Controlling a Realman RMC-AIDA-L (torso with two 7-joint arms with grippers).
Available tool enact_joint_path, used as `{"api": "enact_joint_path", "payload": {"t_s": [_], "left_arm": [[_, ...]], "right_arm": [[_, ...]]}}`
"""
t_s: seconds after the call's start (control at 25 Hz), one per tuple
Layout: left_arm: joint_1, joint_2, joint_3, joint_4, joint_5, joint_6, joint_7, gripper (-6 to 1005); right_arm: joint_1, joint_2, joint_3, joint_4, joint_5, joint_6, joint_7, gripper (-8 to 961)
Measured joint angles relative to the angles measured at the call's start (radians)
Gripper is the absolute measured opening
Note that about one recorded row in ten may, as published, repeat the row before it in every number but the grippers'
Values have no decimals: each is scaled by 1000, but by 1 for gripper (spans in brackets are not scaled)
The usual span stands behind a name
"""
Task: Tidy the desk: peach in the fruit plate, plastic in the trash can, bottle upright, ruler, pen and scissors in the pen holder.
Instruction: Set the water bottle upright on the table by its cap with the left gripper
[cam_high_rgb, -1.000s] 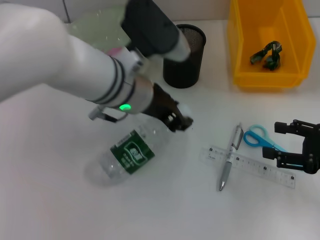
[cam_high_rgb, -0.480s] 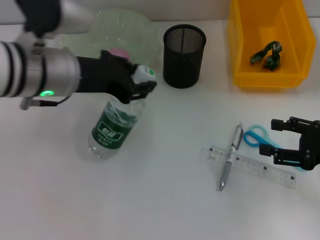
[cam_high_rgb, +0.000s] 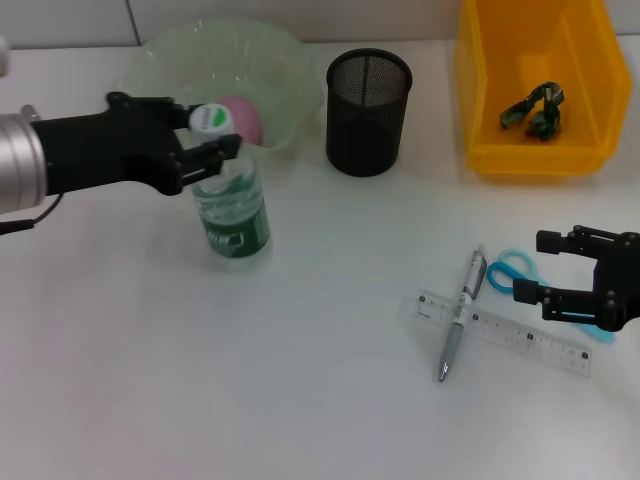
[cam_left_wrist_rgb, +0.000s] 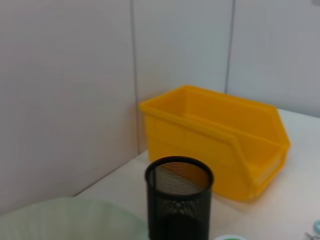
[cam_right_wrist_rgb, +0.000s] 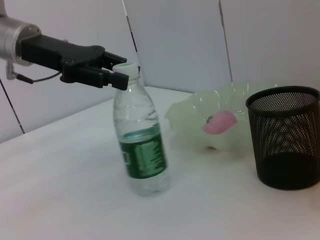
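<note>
Left gripper (cam_high_rgb: 205, 152) pinches the neck of the bottle (cam_high_rgb: 232, 215), which stands upright on the desk (cam_high_rgb: 300, 380) just in front of the fruit plate (cam_high_rgb: 280, 70); peach (cam_high_rgb: 243, 119) partly hidden behind the cap. Right gripper (cam_high_rgb: 560, 270) spread, over the scissors (cam_high_rgb: 508, 270), blades hidden. Pen (cam_high_rgb: 460, 315) lies across the ruler (cam_high_rgb: 520, 335).

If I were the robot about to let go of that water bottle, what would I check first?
1. Clear plastic bottle with green label upright on the white desk: ok.
2. Left gripper at the neck: ok; firmness cannot tell.
3. Pink peach in the pale green plate: ok.
4. Room around the bottle: plate close behind, not ok.
5. Silver pen, clear ruler, blue scissors in the black mesh holder: not ok.
6. Right gripper by the scissors: ok.
</note>
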Motion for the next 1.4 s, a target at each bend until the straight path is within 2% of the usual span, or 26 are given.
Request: {"api": "enact_joint_path", "payload": {"t_s": [0.08, 0.36, 1.4], "left_arm": [[3, 0, -27, -36, -28, 3, 27, 459], [-9, 0, -39, -76, -41, 1, 58, 474], [-47, 0, -65, -88, -49, 5, 70, 527]], "right_arm": [[4, 0, 0, 0, 0, -2, 0, 792], [11, 0, 0, 2, 0, -2, 1, 792], [8, 0, 0, 5, -11, -5, 1, 791]]}}
